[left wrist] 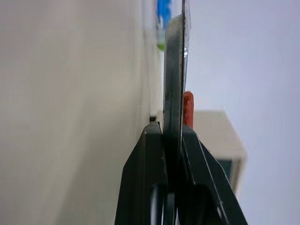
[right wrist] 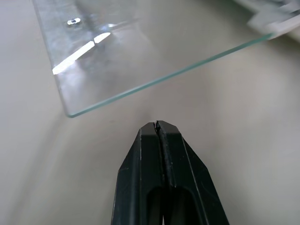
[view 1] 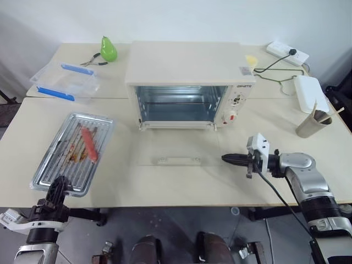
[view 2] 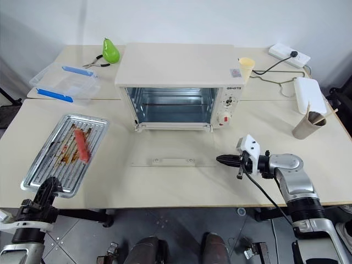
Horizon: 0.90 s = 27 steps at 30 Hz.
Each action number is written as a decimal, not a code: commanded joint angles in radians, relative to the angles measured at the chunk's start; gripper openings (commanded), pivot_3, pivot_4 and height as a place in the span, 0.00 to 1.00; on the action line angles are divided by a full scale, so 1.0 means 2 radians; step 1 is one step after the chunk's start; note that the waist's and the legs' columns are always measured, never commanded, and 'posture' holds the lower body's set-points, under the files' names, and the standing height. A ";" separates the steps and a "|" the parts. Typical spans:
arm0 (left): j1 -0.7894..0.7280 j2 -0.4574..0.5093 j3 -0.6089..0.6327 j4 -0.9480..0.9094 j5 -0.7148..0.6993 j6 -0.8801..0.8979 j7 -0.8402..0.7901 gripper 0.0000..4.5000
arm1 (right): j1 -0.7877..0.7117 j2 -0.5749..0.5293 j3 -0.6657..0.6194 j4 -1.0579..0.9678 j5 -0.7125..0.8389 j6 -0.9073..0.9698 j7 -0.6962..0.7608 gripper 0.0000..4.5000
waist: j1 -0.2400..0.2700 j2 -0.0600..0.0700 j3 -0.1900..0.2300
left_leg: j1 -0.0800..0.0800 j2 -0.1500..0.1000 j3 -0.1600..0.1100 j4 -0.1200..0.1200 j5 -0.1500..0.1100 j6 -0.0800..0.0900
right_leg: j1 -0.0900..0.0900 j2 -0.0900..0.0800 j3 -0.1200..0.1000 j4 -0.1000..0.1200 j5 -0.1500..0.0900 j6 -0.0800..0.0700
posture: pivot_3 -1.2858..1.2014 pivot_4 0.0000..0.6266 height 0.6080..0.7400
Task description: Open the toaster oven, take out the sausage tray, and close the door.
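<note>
A pale table (view 1: pixel 181 187) fills the frame. At upper centre the toaster oven (view 1: pixel 187 82) stands empty, its door (view 1: pixel 176 151) folded flat on the tabletop, so the cavity is clear. At left the sausage tray (view 1: pixel 74 151) is held up off the table — the left gripper (view 1: pixel 57 188) pinches its near rim, likely to set it down at left. At lower right, the right gripper (view 1: pixel 227 158), fingers together and empty, points at the door's edge — probably to lift it.
</note>
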 commanded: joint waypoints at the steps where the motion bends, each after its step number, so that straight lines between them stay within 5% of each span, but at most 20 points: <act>1: -0.008 -0.013 -0.007 -0.032 -0.013 -0.014 0.028 0.00 | -0.009 0.011 -0.008 -0.009 0.013 -0.001 0.012 0.01 | 0.000 0.000 0.000 | 0.000 0.000 0.000 0.000 0.000 0.000 | 0.000 0.000 0.000 0.000 0.000 0.000 | 0.52 0.24 1.00; 18: 0.012 -0.001 -0.057 -0.093 -0.013 -0.044 0.038 0.00 | -0.047 0.019 -0.105 -0.161 0.157 0.136 -0.027 0.01 | 0.000 0.000 0.000 | 0.000 0.001 0.000 0.000 0.000 0.000 | 0.000 0.000 0.000 0.000 0.000 0.000 | 0.52 0.24 1.00; 25: 0.019 0.060 -0.034 -0.028 -0.013 0.028 -0.023 0.00 | -0.100 0.022 -0.101 -0.187 0.172 0.197 -0.077 0.01 | 0.000 0.000 0.000 | 0.000 0.000 0.000 0.000 -0.001 0.000 | -0.001 0.000 0.000 0.000 0.000 0.000 | 0.52 0.24 1.00; 27: 0.023 0.087 -0.026 0.002 -0.013 0.072 -0.063 0.00 | -0.076 0.004 -0.096 -0.206 0.160 0.180 -0.051 0.08 | 0.001 0.000 0.000 | 0.000 0.000 0.000 0.000 -0.001 0.000 | -0.001 0.000 0.000 0.000 0.000 0.000 | 0.52 0.24 1.00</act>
